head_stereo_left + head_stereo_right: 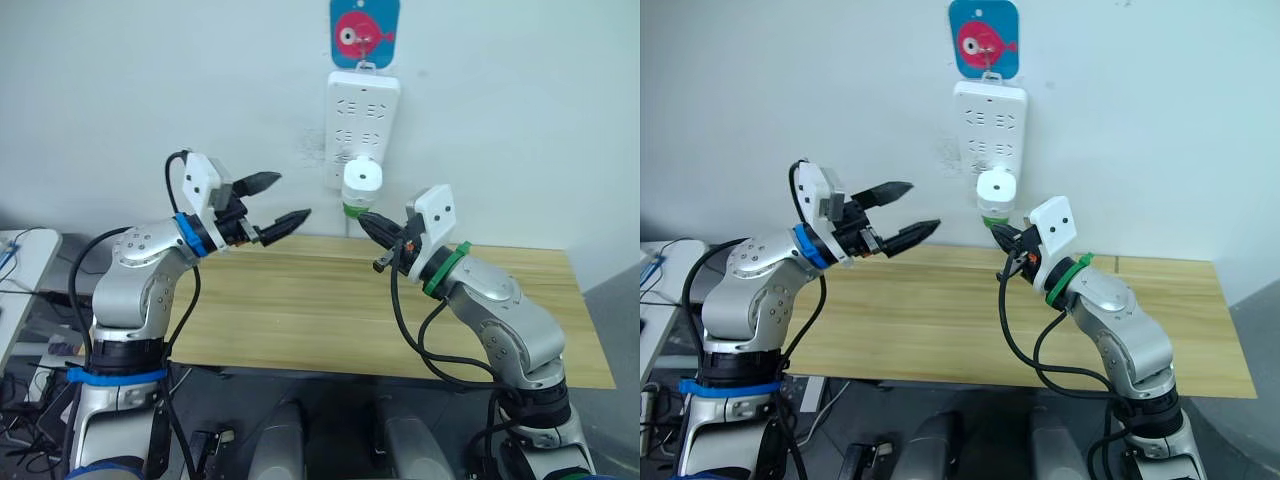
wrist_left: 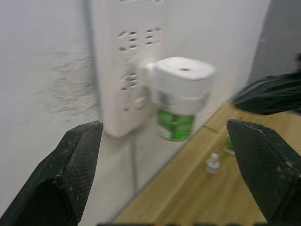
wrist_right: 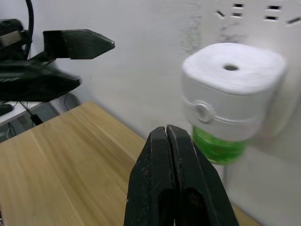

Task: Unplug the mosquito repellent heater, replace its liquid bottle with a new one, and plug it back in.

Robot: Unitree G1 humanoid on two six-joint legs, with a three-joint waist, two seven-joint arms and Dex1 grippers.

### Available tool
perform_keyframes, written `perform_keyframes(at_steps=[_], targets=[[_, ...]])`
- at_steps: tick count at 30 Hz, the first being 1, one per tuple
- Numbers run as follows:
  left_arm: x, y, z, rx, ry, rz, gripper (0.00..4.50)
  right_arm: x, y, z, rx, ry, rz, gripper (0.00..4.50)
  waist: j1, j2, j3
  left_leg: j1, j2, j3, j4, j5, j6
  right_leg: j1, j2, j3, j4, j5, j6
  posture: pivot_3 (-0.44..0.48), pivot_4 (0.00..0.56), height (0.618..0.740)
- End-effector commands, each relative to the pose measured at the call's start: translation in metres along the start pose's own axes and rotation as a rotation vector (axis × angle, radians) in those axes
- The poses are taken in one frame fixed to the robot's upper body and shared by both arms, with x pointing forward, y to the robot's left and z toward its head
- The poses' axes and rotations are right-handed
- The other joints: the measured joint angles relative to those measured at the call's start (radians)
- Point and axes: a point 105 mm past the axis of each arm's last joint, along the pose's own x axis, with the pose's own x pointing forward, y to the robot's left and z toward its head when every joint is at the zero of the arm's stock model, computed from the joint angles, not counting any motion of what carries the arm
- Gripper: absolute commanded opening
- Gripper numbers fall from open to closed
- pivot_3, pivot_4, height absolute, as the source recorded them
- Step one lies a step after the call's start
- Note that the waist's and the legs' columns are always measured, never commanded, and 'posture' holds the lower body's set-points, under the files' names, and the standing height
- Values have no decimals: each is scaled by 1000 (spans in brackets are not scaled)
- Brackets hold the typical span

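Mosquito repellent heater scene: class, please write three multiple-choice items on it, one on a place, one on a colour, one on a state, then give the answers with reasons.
1. Where is the mosquito repellent heater?
A. Lying on the table
B. Plugged into the power strip on the wall
C. Held in the left gripper

2. What colour is the liquid bottle under the heater?
A. Green
B. Red
C. Blue

3. How do the two grippers stand?
A. Both open
B. Left shut, right open
C. Left open, right shut

Answers:
1 B: the mosquito repellent heater sits against the lower part of the white power strip, above the table.
2 A: the liquid bottle below its white body shows green.
3 C: the left gripper has its fingers spread apart, while the right gripper has its fingers pressed together, holding nothing.
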Motion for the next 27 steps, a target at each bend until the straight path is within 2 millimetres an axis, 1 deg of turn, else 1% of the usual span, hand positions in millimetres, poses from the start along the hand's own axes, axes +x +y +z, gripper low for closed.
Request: perform_keyframes(at_steps=[1, 2, 7, 16, 27], targets=[[11, -27, 17, 27, -46, -72, 4500, 2, 1, 12, -30, -53, 11, 44, 3, 0, 0, 0, 0, 0, 0, 0, 0, 0, 0, 0, 0, 0, 0, 63, 207, 740], [13, -30, 18, 20, -54, -71, 4500, 2, 0, 12, -32, -55, 7, 44, 3, 0, 0, 0, 0, 0, 1, 0, 0, 0, 0, 0, 0, 0, 0, 63, 207, 740], [17, -30, 16, -1, -69, -31, 4500, 3, -1, 15, -36, -68, -4, 44, -1, 0, 0, 1, 1, 0, 0, 0, 0, 0, 1, 0, 0, 0, 0, 63, 209, 740], [14, -23, 16, -6, -69, 8, 4500, 5, -5, 17, -53, -76, -23, 44, -3, 0, 0, 1, 1, 0, 0, 0, 0, 0, 1, 0, 0, 0, 0, 63, 209, 740], [13, -21, 13, 0, -57, 16, 4500, 10, -8, 15, -82, -63, -41, 44, -2, 0, 0, 1, 1, 0, -1, 0, 0, 0, 1, 0, 0, 0, -1, 68, 209, 740]])
